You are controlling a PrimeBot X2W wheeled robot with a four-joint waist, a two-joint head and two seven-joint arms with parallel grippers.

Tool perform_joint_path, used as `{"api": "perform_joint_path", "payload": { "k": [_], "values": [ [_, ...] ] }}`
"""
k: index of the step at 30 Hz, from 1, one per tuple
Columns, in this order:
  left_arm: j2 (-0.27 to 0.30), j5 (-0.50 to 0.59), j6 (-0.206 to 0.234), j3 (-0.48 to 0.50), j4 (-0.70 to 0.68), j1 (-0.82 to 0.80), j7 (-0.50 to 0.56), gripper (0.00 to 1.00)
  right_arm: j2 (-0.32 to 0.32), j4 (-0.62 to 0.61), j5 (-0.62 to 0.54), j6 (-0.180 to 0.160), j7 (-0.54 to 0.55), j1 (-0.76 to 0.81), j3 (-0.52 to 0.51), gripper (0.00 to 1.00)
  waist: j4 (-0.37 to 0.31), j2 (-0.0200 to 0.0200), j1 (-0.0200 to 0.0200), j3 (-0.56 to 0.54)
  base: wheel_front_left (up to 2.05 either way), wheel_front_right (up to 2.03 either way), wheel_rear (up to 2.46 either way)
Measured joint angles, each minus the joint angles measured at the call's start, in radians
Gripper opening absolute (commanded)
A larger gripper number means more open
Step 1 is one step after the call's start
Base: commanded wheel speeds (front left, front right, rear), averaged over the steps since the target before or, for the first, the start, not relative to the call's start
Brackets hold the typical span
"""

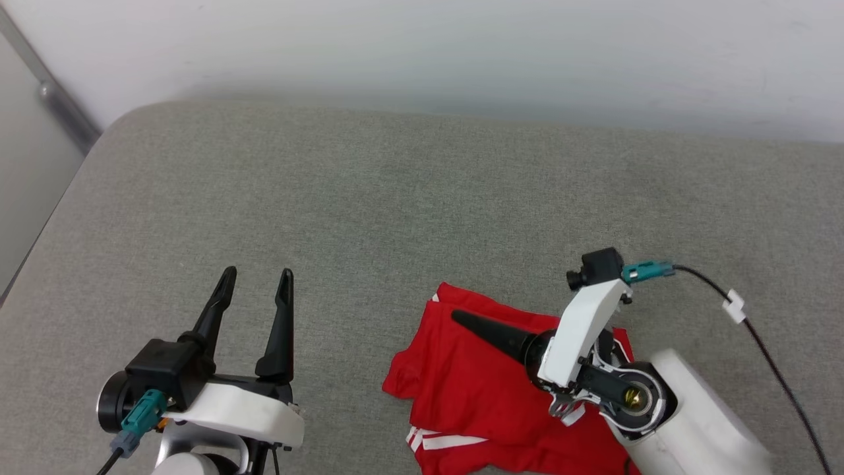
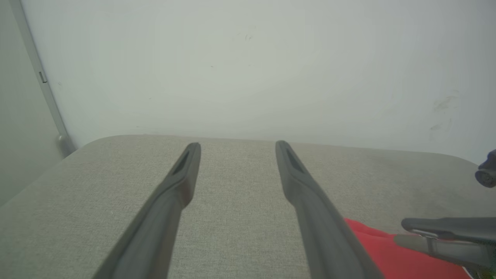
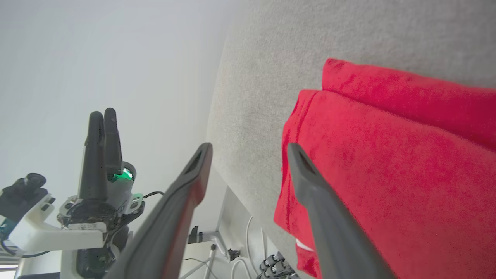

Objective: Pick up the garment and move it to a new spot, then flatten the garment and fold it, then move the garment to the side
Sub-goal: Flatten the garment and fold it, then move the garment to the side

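The garment lies folded into a compact red stack on the grey padded table, at the near right, with white striped trim showing at its front edge. My right gripper hovers over the garment's top, turned on its side and pointing left. In the right wrist view its fingers stand apart with nothing between them, and the red garment is beside the right finger. My left gripper is open and empty over bare table at the near left, well clear of the cloth. The left wrist view shows those fingers spread wide and a corner of the garment.
A pale wall rises right behind the table's far edge. A black cable trails from the right wrist camera across the table's right side. A grey strip runs down the wall at the far left. Bare grey table spreads to the left of the garment and beyond it.
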Motion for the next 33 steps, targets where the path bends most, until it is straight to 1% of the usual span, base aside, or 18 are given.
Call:
{"api": "perform_joint_path", "payload": {
  "k": [1,3,6,8,10,11,14,17,18,20,22,24,28,31,33],
  "values": [
    [0.0,0.0,0.0,0.0,0.002,0.0,-0.001,1.0,-0.018,-0.02,-0.034,0.0,-0.023,-0.008,0.016,1.0,-0.002,0.0,0.0,-0.002,0.0,0.0,0.0],
    [0.0,0.0,0.0,0.001,0.007,0.0,-0.003,1.0,-0.071,-0.059,-0.144,0.0,-0.096,-0.026,0.058,1.0,-0.008,0.0,0.0,-0.006,0.0,0.0,0.0],
    [0.001,-0.001,0.004,0.005,0.012,0.001,-0.009,1.0,-0.162,-0.075,-0.366,0.0,-0.229,-0.051,0.104,1.0,-0.021,-0.0001,0.0,-0.013,0.0,0.0,0.0],
    [0.002,-0.002,0.01,0.01,0.016,0.005,-0.009,1.0,-0.208,-0.063,-0.49,0.0,-0.285,-0.054,0.1,1.0,-0.031,0.0,0.0,-0.02,0.0,0.0,0.0],
    [0.003,-0.003,0.017,0.016,0.019,0.013,-0.012,1.0,-0.236,-0.049,-0.604,0.0,-0.33,-0.052,0.064,1.0,-0.043,0.0,0.0,-0.027,0.0,0.0,0.0],
    [0.003,-0.003,0.02,0.018,0.023,0.021,-0.017,1.0,-0.26,-0.042,-0.696,0.0,-0.359,-0.04,0.006,1.0,-0.056,0.0,0.0,-0.032,0.0,0.0,0.0],
    [0.005,-0.01,0.027,0.024,0.026,0.023,-0.018,1.0,-0.273,-0.058,-0.81,0.0,-0.396,0.016,-0.102,1.0,-0.074,0.0,0.0,-0.04,0.0,0.0,0.0],
    [0.009,-0.01,0.028,0.03,0.034,0.029,-0.023,1.0,-0.27,-0.127,-0.915,0.0,-0.446,0.079,-0.228,1.0,-0.092,0.0,0.0,-0.049,0.0,0.0,0.0],
    [0.011,-0.01,0.031,0.033,0.037,0.033,-0.024,1.0,-0.26,-0.161,-0.941,0.0,-0.47,0.101,-0.276,1.0,-0.097,0.0,0.0,-0.052,0.0,0.0,0.0],
    [0.012,-0.011,0.035,0.034,0.044,0.04,-0.027,1.0,-0.229,-0.242,-1.002,0.0,-0.512,0.151,-0.349,1.0,-0.108,0.0,0.0,-0.059,0.0,0.0,0.0],
    [0.012,-0.011,0.036,0.035,0.051,0.042,-0.03,1.0,-0.182,-0.327,-1.039,0.0,-0.549,0.212,-0.41,1.0,-0.116,0.0,0.0,-0.066,0.0,0.0,0.0],
    [0.012,-0.01,0.036,0.035,0.059,0.046,-0.034,1.0,-0.139,-0.405,-1.066,0.0,-0.564,0.281,-0.447,1.0,-0.123,0.0,0.0,-0.075,0.0,0.0,0.0],
    [0.013,-0.01,0.039,0.031,0.077,0.066,-0.037,1.0,-0.066,-0.543,-1.107,0.0,-0.565,0.412,-0.476,1.0,-0.134,0.0,0.0,-0.093,0.0,0.0,0.0],
    [0.013,-0.01,0.04,0.03,0.088,0.077,-0.04,1.0,-0.031,-0.615,-1.12,0.0,-0.535,0.491,-0.485,1.0,-0.14,0.0,-0.0001,-0.102,0.0,0.0,0.0],
    [0.014,-0.01,0.04,0.026,0.098,0.081,-0.04,1.0,-0.02,-0.648,-1.128,0.0,-0.515,0.529,-0.482,1.0,-0.142,0.0,0.0,-0.106,0.0,0.0,0.0]
  ]
}}
